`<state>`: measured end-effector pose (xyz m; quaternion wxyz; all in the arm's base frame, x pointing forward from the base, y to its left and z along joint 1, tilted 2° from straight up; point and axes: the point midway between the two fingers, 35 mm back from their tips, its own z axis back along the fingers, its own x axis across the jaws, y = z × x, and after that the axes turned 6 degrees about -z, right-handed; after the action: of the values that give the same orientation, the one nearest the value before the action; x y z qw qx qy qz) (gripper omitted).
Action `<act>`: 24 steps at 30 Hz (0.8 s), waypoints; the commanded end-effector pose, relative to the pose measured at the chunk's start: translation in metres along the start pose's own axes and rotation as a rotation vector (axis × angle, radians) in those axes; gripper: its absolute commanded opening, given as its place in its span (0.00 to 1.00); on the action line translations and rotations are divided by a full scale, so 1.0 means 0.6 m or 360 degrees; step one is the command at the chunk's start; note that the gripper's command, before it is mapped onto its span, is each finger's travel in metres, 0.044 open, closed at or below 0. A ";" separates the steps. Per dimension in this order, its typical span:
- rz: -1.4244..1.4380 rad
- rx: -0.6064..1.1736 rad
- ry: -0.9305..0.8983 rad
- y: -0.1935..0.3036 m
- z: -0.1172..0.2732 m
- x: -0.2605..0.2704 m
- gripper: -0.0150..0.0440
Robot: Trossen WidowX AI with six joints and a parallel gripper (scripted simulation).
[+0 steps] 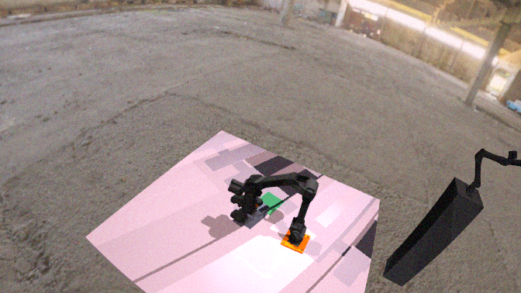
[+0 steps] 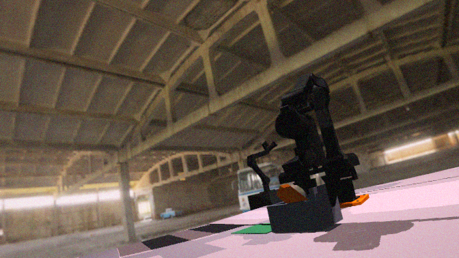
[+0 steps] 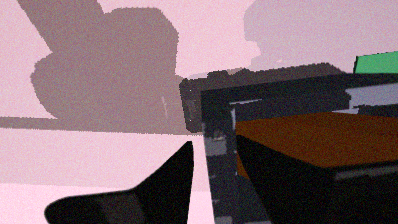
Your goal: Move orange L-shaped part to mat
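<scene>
The orange part [image 2: 289, 194] [image 3: 310, 135] is tilted in the grey tray [image 1: 255, 222] [image 2: 297, 218] [image 3: 218, 100]. Its end toward the green mat [image 1: 271, 200] [image 2: 253, 229] [image 3: 378, 64] stands up above the tray rim in the exterior view. My gripper [image 3: 213, 142] is partly open and low at the tray's other end, the L-shaped end. In the wrist view one finger is over the part inside the tray and the other is outside the end wall. Nothing is pinched. The finger contact with the part is hidden.
The arm's orange base plate [image 1: 288, 245] [image 2: 358, 201] is on the pink table, near the tray. Shadows of the arm fall on the table. A black pedestal [image 1: 438, 232] with another thin arm stands beyond the table edge.
</scene>
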<state>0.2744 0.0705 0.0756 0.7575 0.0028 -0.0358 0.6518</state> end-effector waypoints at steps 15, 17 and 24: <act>-0.0004 0.0003 0.0004 0.001 0.001 0.003 0.56; -0.0009 0.0004 0.0009 0.002 0.008 0.008 0.56; -0.0015 0.0006 0.0016 0.002 0.020 0.015 0.56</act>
<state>0.2726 0.0784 0.0832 0.7586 0.0035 -0.0306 0.6508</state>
